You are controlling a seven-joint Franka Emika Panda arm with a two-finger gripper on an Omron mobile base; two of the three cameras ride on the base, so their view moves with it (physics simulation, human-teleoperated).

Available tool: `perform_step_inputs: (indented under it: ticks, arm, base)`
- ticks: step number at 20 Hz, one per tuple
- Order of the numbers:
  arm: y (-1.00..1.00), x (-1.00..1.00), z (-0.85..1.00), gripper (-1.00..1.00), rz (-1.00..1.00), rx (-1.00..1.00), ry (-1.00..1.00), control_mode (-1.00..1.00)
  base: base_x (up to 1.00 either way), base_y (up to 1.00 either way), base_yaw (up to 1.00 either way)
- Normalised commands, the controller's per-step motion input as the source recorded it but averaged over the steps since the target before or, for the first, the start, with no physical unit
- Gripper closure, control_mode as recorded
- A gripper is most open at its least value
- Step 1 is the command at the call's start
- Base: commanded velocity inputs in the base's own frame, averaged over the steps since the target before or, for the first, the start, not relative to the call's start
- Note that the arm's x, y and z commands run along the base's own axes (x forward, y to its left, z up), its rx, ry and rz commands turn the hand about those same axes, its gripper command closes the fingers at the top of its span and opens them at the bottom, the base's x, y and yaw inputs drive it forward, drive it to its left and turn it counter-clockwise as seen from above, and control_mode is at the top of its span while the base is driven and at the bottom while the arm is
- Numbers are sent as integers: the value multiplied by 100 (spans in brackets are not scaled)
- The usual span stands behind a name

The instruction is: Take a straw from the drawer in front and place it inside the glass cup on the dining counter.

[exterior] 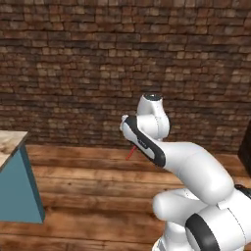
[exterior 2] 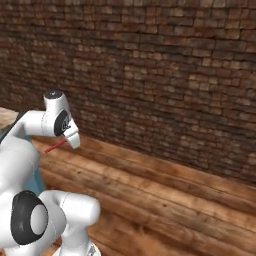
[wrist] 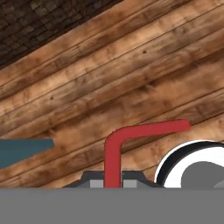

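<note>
My gripper (wrist: 112, 180) is shut on the straw (wrist: 114, 153), a thin red stick. In the hand view the straw rises from between the finger tips and its short end bends off to the right. In the left base view the straw (exterior: 130, 153) pokes out below the raised wrist, above the wooden floor. In the right base view the straw (exterior 2: 55, 146) sticks out to the left of the hand. The drawer, the glass cup and the dining counter are out of view.
A brick wall (exterior: 122, 59) stands ahead, with plank floor (exterior 2: 165, 200) in front of it. A teal cabinet (exterior: 19, 191) with a beige stone top is at the left and also shows as a teal cabinet (wrist: 22, 151) corner. A dark object (exterior: 246, 147) is at the right edge.
</note>
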Motion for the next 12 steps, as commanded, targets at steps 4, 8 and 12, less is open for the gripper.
perform_step_inputs:
  ticks: [4,8,12]
  arm:
    - [0,0,0,100,0,0,0,100]
    - [0,0,0,100,0,0,0,100]
    - [0,0,0,100,0,0,0,100]
  base:
    - [100,-46,37]
    - [100,-48,40]
    - [100,-49,42]
